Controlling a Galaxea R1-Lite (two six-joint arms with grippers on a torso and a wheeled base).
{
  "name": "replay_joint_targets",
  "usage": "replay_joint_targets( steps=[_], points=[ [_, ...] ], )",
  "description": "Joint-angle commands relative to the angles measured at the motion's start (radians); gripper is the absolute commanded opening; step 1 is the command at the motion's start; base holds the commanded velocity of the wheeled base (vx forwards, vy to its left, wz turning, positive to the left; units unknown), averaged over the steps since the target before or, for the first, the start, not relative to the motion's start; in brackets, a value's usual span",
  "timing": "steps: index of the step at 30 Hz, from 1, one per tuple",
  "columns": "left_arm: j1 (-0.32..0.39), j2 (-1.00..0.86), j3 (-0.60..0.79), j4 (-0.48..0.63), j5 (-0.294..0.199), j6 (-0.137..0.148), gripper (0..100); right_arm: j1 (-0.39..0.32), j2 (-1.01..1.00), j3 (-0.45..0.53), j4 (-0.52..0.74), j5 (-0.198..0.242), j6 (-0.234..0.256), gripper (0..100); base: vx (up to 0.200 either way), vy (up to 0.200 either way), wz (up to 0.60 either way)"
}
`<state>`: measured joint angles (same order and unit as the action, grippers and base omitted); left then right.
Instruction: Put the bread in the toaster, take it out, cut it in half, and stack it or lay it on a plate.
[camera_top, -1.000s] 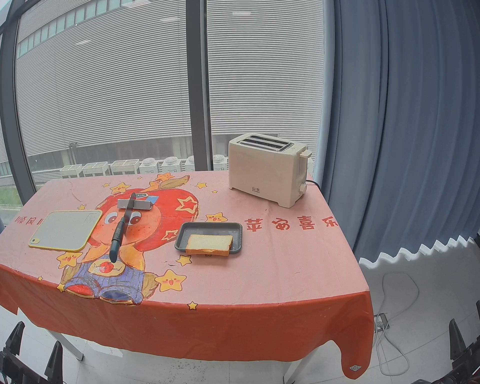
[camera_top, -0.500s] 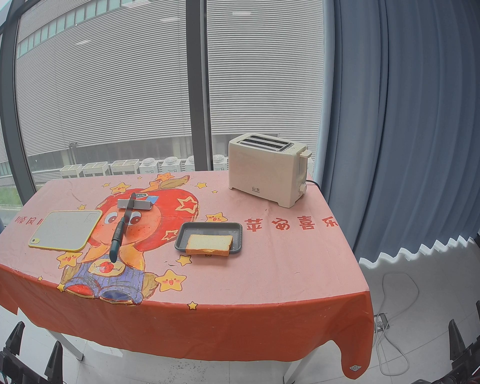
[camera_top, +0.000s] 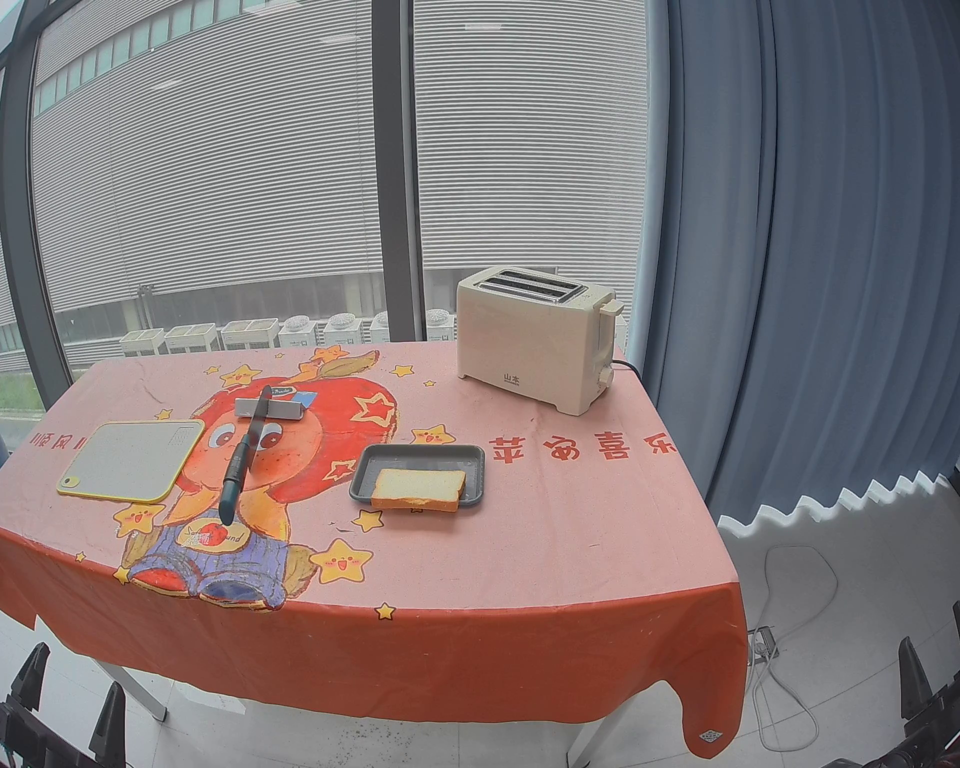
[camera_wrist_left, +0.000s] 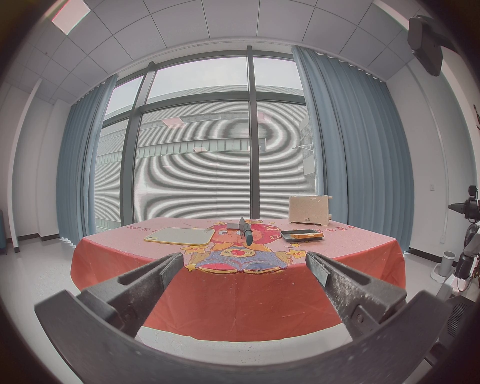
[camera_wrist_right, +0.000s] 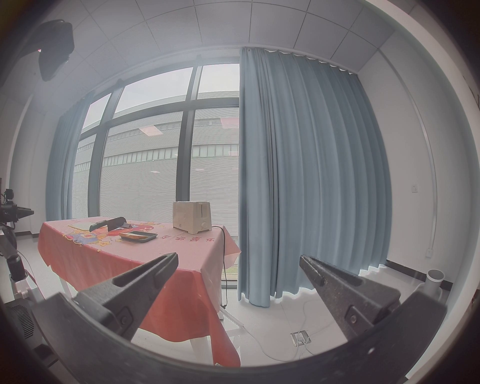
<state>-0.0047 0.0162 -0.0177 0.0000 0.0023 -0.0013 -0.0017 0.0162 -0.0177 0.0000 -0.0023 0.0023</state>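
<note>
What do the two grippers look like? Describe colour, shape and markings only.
Left gripper and right gripper look alike: each has two dark grey, wedge-shaped fingers that taper to blunt tips, mounted on a broad dark crossbar. The finger surfaces are rough and speckled with pale wear. A small round screw sits near each finger's base.

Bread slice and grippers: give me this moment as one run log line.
bread slice: flat in grey tray | toaster: no bread showing | left gripper: open, empty | right gripper: open, empty
</note>
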Motion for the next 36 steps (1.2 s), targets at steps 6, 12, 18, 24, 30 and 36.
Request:
replay_joint_targets(
  steps=[6,12,18,24,30,36],
  points=[
    [0.000,-0.013,0.018,0.000,0.001,0.000,100,0.000,-0.016,0.018,-0.002,-0.002,-0.004,100,0.000,0.000,0.00],
    [0.000,-0.015,0.018,0.000,0.001,0.000,100,0.000,-0.016,0.018,0.000,-0.002,0.001,100,0.000,0.000,0.00],
    [0.000,-0.013,0.018,0.000,0.001,0.000,100,-0.001,-0.016,0.018,0.002,-0.002,-0.007,100,0.000,0.000,0.00],
    [0.000,-0.013,0.018,0.000,0.001,0.000,100,0.000,-0.016,0.018,0.000,-0.004,-0.004,100,0.000,0.000,0.00],
    [0.000,-0.015,0.018,0.000,0.001,0.000,100,0.000,-0.016,0.018,0.000,0.004,-0.007,100,0.000,0.000,0.00],
    [0.000,-0.015,0.018,0.000,0.001,0.000,100,0.000,-0.016,0.018,0.000,0.008,-0.016,100,0.000,0.000,0.00]
  ],
)
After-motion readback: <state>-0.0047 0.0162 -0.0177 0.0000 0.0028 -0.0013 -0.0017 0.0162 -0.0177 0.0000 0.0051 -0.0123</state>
